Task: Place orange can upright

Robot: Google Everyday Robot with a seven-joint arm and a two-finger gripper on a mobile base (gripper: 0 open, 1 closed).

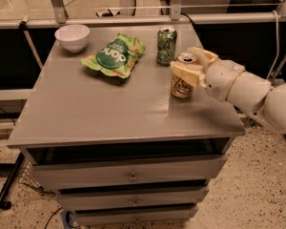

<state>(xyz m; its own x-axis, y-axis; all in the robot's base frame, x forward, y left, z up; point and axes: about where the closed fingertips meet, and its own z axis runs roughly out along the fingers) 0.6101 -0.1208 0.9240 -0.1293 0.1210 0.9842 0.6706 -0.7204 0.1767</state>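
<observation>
The orange can (181,87) stands upright on the grey table (109,109), near its right edge, with its silver top and pull tab showing. My gripper (187,64) reaches in from the right and is around the can's upper part. One cream finger (182,73) lies across the can's front and the other (203,54) sits behind it. The fingers are opening to release the can, and its base rests on the tabletop.
A green can (166,45) stands upright just behind and to the left of the orange can. A green chip bag (116,55) lies at the back middle. A white bowl (72,36) sits at the back left corner. Drawers are below the tabletop.
</observation>
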